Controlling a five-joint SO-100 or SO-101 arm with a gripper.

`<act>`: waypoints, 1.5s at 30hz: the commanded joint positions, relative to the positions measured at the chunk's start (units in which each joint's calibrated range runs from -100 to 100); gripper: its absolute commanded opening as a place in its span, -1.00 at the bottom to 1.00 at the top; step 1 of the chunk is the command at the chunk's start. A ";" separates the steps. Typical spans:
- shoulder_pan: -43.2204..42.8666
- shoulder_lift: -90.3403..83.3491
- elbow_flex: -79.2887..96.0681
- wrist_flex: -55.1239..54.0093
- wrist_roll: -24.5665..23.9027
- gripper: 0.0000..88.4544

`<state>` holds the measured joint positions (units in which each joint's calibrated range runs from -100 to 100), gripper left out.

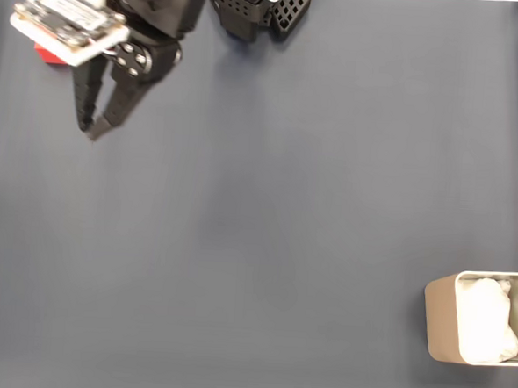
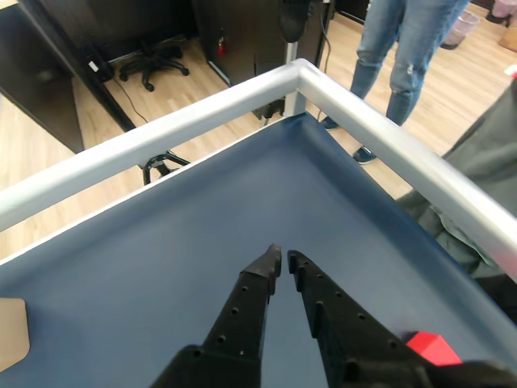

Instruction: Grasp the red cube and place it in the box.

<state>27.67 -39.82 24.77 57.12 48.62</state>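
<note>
Wide, matte, dark blue bench top (image 1: 267, 212), edged by a pale grey rail (image 2: 202, 113) meeting at a corner in the wrist view. Beyond that corner, wooden floor, a black office chair (image 2: 153, 61) and a person's legs in blue jeans (image 2: 404, 48).

Black arm (image 1: 161, 3) at the bench's top-left corner in the fixed view, carrying a white circuit-board module (image 1: 69, 20) on the wrist.

Beige, thin-walled rectangular box (image 1: 449, 316) with rounded corners at the bench's bottom-right corner in the fixed view, cut by the right frame edge, holding white wrinkly padding (image 1: 489, 318). Beige sliver (image 2: 12, 331) at the wrist view's lower left edge (probably the same box).

Black two-finger gripper (image 1: 92, 129) near the left edge, pointing down the frame, fingertips almost together with only a thin slit between them, pinching nothing; same narrow gap at the tips (image 2: 283, 260) in the wrist view, bare blue surface under them.

Small, bright red matte cube (image 2: 432, 347) on the bench just beside the right finger in the wrist view, outside the fingers, not gripped. In the fixed view, mostly hidden under the white module, a red corner (image 1: 46, 53) peeking out at the top-left, well apart from the box.
</note>
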 commanded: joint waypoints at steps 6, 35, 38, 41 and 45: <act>9.62 -3.77 -1.78 4.60 -0.68 -1.00; 28.51 -10.79 9.72 10.26 -0.73 -1.00; 30.07 -9.49 9.81 10.01 -0.68 -1.00; 31.56 -7.84 9.53 9.93 -0.78 -0.99; 33.41 -5.68 8.71 9.68 -0.73 -0.92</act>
<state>59.35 -46.50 35.53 67.06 47.55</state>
